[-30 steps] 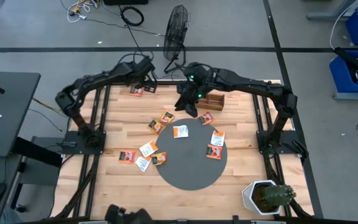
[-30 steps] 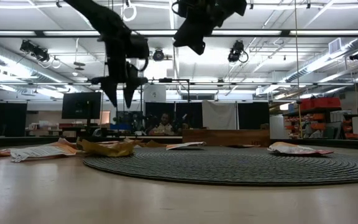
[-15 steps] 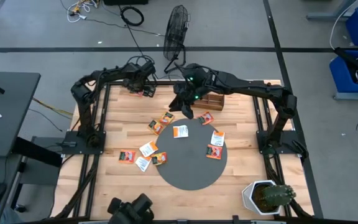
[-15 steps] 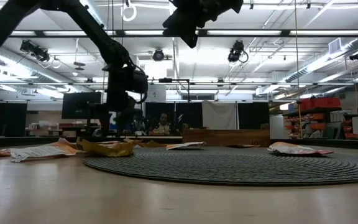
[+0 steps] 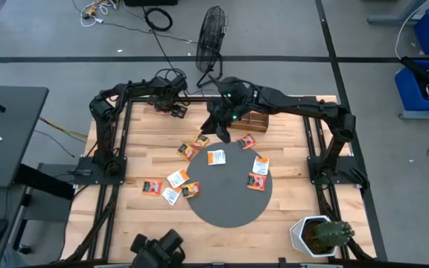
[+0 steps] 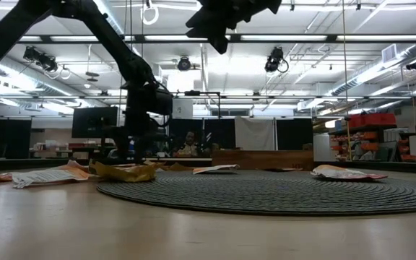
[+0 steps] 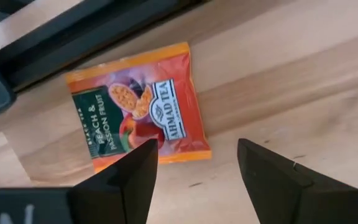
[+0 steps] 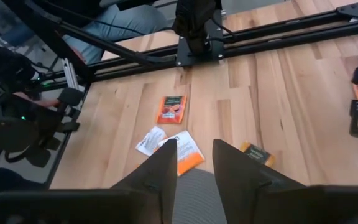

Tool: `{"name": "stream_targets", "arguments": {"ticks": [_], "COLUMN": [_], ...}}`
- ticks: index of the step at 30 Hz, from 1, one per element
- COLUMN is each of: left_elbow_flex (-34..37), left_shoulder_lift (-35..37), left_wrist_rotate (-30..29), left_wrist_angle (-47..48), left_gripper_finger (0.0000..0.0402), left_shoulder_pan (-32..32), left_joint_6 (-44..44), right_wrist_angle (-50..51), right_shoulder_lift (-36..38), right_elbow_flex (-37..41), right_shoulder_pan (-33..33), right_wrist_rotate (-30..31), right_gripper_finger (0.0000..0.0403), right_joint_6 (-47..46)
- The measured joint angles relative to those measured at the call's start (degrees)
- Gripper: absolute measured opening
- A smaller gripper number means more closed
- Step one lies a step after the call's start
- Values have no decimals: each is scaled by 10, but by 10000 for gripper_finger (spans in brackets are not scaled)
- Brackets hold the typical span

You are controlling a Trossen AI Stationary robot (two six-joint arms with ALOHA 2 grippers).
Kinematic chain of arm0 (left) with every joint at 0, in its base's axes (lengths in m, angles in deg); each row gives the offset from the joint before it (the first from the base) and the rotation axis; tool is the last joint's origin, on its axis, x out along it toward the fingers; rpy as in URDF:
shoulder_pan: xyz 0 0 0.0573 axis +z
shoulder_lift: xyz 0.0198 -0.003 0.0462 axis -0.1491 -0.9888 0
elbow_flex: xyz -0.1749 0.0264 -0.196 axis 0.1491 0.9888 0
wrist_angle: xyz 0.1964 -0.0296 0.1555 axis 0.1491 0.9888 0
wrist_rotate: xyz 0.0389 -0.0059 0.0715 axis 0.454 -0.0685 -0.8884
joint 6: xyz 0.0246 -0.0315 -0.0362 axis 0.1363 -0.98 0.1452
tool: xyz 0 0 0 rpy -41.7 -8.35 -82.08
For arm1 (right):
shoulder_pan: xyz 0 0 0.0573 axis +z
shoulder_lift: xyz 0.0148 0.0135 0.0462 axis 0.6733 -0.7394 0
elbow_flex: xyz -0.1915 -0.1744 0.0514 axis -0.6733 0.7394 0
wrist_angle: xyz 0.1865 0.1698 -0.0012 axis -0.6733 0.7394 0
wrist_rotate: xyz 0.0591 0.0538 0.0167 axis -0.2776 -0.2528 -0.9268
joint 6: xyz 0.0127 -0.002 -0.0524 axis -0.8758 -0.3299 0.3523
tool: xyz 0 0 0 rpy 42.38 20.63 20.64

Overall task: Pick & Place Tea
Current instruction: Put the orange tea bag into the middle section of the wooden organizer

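Note:
Several tea sachets lie on the wooden table [image 5: 136, 160] and on the round dark mat [image 5: 226, 197], among them an orange one [image 5: 199, 140] and a white one [image 5: 216, 157]. My left gripper [image 5: 173, 107] is low at the table's back left, open. An orange tea sachet [image 7: 135, 106] lies flat just ahead of its fingertips [image 7: 129, 177]. In the low view the left gripper [image 6: 139, 137] hangs just above the tabletop. My right gripper [image 5: 222, 128] hovers high near the wooden tray [image 5: 253, 119], open and holding nothing, with several sachets [image 8: 171, 109] far below it.
A potted cactus [image 5: 319, 234] stands at the front right corner. A fan [image 5: 212, 33] stands behind the table. Black rails [image 5: 114, 141] run along both sides. In the low view a person [image 6: 190, 144] sits far behind the table.
My left gripper has come down at the back left until it hangs just over the orange sachet. The right gripper has shifted slightly left and stays high.

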Motion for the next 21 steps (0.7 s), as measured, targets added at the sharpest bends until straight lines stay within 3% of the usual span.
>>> {"name": "stream_targets", "arguments": {"ticks": [7, 16, 21], "left_elbow_flex": [0, -2, -3], "left_shoulder_lift": [0, -16, -22], "left_wrist_rotate": [26, 39, 46], "left_wrist_angle": [-53, -34, -38], "left_gripper_finger": [225, 223, 186], "left_shoulder_pan": [21, 41, 34], "left_joint_6": [-18, -15, 2], "right_wrist_angle": [0, 0, -2], "right_shoulder_lift": [0, 0, 0], "right_elbow_flex": [0, 0, 0], "right_shoulder_pan": [7, 7, 7], "right_wrist_rotate": [0, 15, 20], "right_gripper_finger": [110, 110, 110], "right_joint_6": [-9, -27, -27]}}
